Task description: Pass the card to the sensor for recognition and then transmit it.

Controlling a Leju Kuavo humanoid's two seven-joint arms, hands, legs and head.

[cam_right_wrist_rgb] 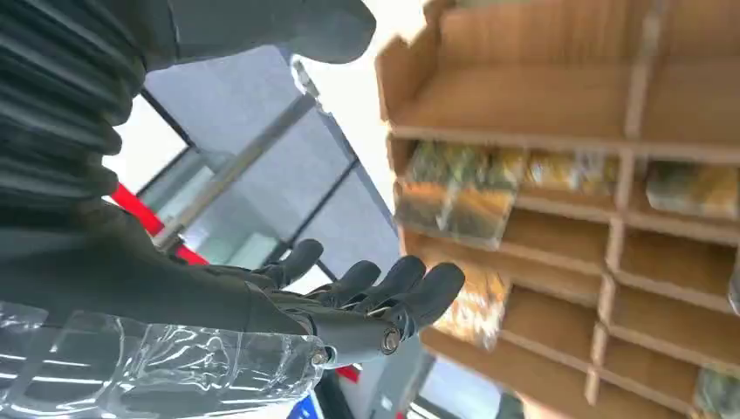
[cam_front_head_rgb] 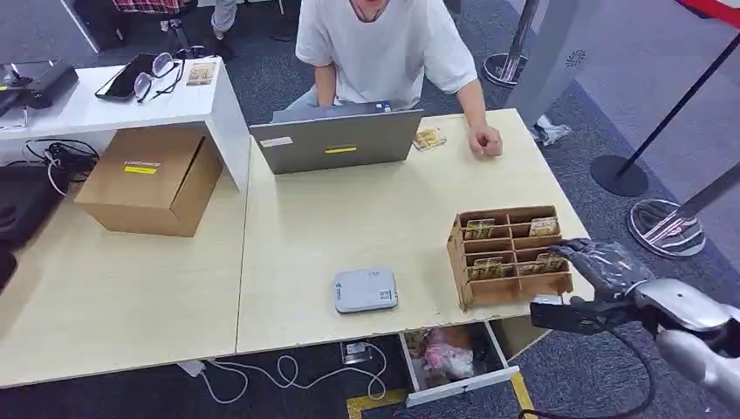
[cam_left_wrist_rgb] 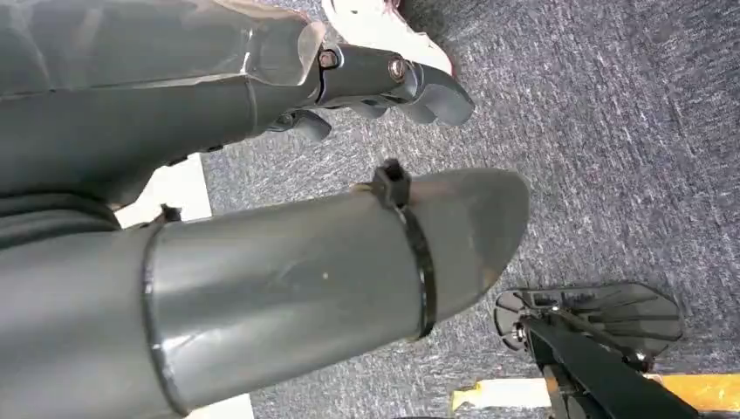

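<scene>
Right hand (cam_front_head_rgb: 602,264), fingers (cam_right_wrist_rgb: 410,292) apart and holding nothing, hovers just right of the rack (cam_front_head_rgb: 506,255) of cards (cam_front_head_rgb: 479,229); sensor (cam_front_head_rgb: 365,290) lies left. Left hand (cam_left_wrist_rgb: 384,83): fingers open, empty.

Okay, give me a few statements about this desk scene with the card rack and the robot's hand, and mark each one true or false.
1. The right hand is beside the wooden card rack. True.
2. The right hand already holds a card. False: its fingers are apart and empty.
3. The grey sensor lies left of the rack in the head view. True.
4. The laptop sits on the cardboard box. False: it stands on the table.
</scene>
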